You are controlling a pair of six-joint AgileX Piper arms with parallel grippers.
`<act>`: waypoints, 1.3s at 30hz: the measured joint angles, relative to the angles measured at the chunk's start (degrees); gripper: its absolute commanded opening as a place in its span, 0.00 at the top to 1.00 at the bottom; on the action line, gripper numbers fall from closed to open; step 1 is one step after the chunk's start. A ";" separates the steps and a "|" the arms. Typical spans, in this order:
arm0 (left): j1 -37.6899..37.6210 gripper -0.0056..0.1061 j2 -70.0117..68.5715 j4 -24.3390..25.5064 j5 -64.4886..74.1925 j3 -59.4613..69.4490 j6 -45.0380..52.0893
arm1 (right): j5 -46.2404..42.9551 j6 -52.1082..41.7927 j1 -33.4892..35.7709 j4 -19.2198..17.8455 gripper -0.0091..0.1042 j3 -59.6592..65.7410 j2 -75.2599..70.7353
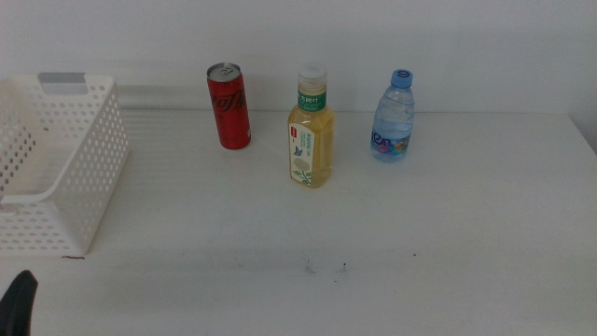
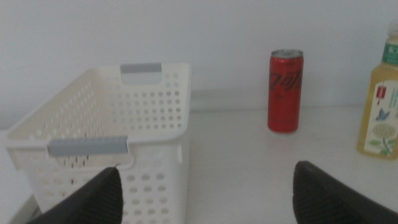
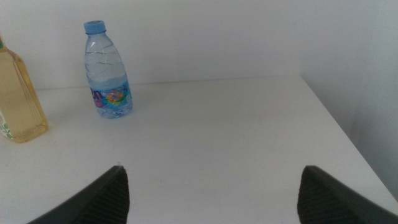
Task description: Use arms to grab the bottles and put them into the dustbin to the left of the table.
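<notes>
Both my fingers (image 2: 205,193) (image 3: 211,196) are waiting spread, empty | red soda can (image 1: 229,105), tea bottle (image 1: 310,126), water bottle (image 1: 393,118) standing along far edge | dustbin (image 1: 93,159) sitting at left edge for dropping.

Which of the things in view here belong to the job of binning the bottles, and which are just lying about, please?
Part of the job:
red soda can
yellow tea bottle
clear water bottle
white dustbin
left gripper, open, waiting
right gripper, open, waiting

Just lying about:
dark specks on the table, nothing else
</notes>
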 measured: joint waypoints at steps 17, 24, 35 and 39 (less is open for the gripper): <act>-18.65 0.11 45.95 -1.12 -43.18 0.00 -0.14 | 0.00 0.00 0.00 0.00 0.12 0.00 0.00; -20.48 0.11 69.47 -1.42 -66.56 -0.10 -0.14 | 0.00 0.00 0.00 0.00 0.12 0.00 0.00; -20.61 0.11 80.85 -4.86 -76.82 -0.20 -0.04 | 0.00 0.00 0.00 0.00 0.12 0.00 0.00; -20.61 0.11 80.85 -5.87 -77.06 -0.20 0.08 | 0.00 0.00 0.00 0.00 0.12 0.00 0.00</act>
